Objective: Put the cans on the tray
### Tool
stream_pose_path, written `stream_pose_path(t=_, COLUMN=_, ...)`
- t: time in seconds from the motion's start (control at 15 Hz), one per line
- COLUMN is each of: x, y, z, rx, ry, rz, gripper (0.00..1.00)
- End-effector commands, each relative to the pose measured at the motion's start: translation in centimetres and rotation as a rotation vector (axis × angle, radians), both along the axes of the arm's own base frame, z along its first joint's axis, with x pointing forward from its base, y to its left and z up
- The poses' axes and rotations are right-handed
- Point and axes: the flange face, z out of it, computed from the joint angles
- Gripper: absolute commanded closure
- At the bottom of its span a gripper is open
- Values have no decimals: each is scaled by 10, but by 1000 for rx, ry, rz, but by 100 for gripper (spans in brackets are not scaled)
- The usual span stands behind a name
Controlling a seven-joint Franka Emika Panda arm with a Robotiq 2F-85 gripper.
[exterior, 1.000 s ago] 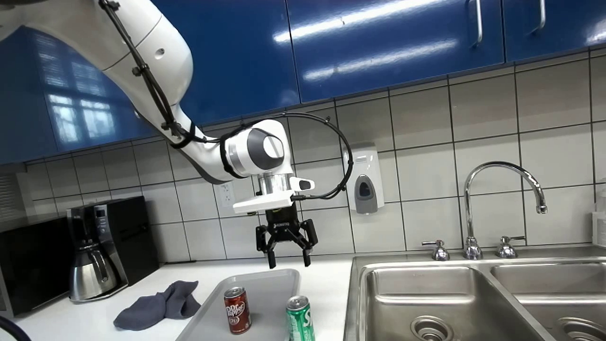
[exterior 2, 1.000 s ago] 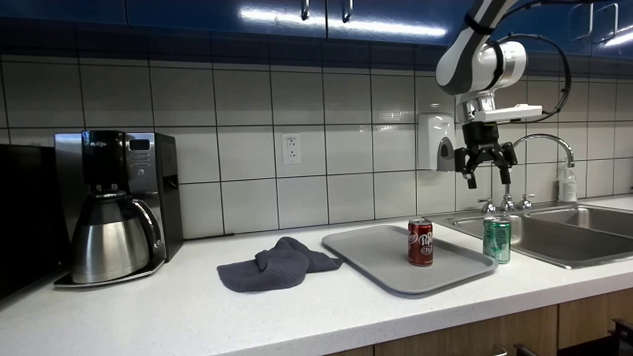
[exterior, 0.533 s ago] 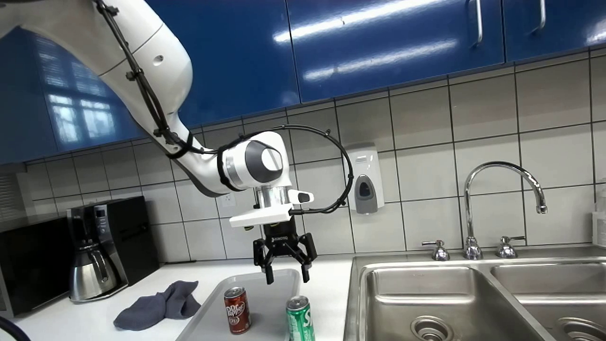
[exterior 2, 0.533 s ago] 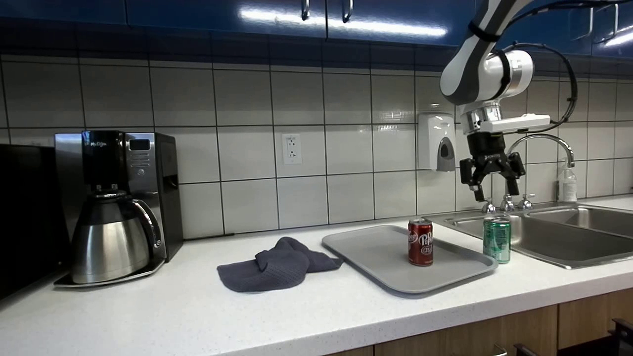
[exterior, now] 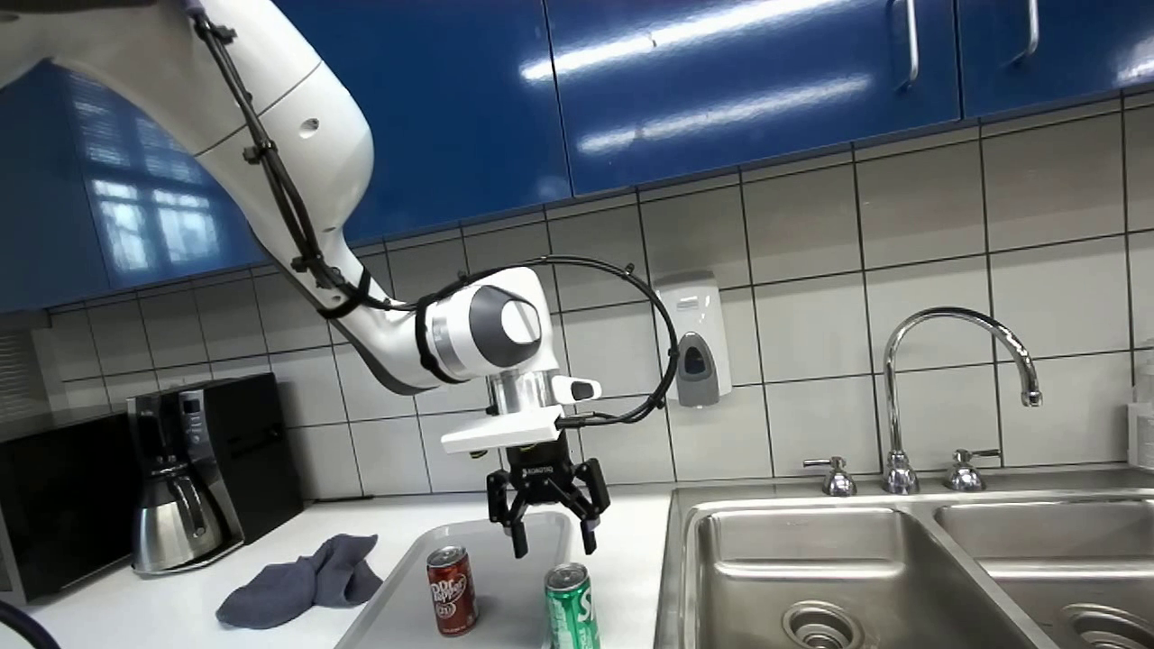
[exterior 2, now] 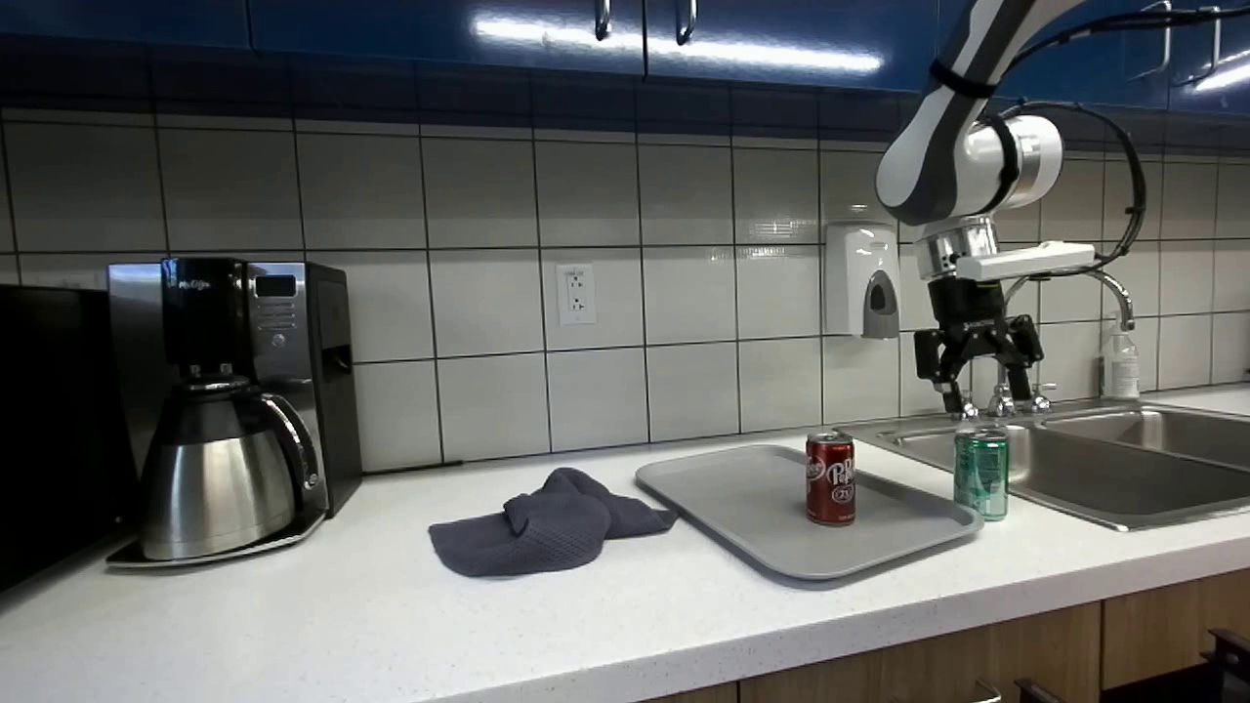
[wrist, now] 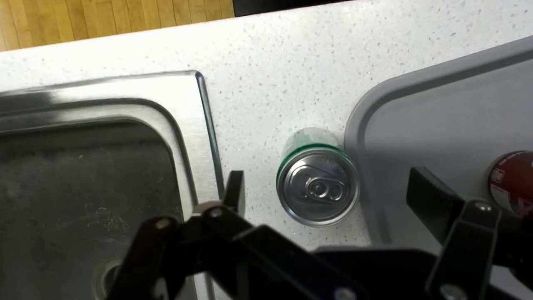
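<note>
The red can (exterior 2: 830, 478) stands upright on the grey tray (exterior 2: 742, 488); both also show in the wrist view, the can (wrist: 514, 183) cut off by the edge. A green can (exterior 2: 981, 474) stands upright on the counter between the tray and the sink, close beside the tray rim; whether they touch I cannot tell. My gripper (exterior 2: 986, 400) points down above the green can, jaws wide apart and nothing held. In the wrist view the can's silver top (wrist: 318, 187) appears between the two fingertips, with space on both sides. The gripper (exterior: 554, 543) is higher than the can top.
A steel sink (exterior: 802, 559) with a tall faucet (exterior: 956, 315) lies beside the green can. On the tray's far side are a dark cloth (exterior 2: 557, 522) and a coffee maker with a steel pot (exterior 2: 220, 478). A soap dispenser (exterior 2: 861, 278) hangs on the tiled wall behind.
My gripper has come down toward the green can, its jaws staying wide. Both cans and the tray have not moved.
</note>
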Motion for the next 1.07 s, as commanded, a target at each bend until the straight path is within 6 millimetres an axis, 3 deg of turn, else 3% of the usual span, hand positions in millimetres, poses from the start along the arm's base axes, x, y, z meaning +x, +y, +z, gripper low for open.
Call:
stream_pose_path(t=0.0, x=3, y=-6, z=-14, rx=-16, ry=-8, rz=0, gripper=0)
stream_pose_path(t=0.53, x=14, y=-10, z=-52, rx=-25, ry=10, rz=-9, gripper=0)
stream_pose_path(t=1.0, x=21, y=-11, z=-64, rx=-22, ry=15, rz=-8, gripper=0)
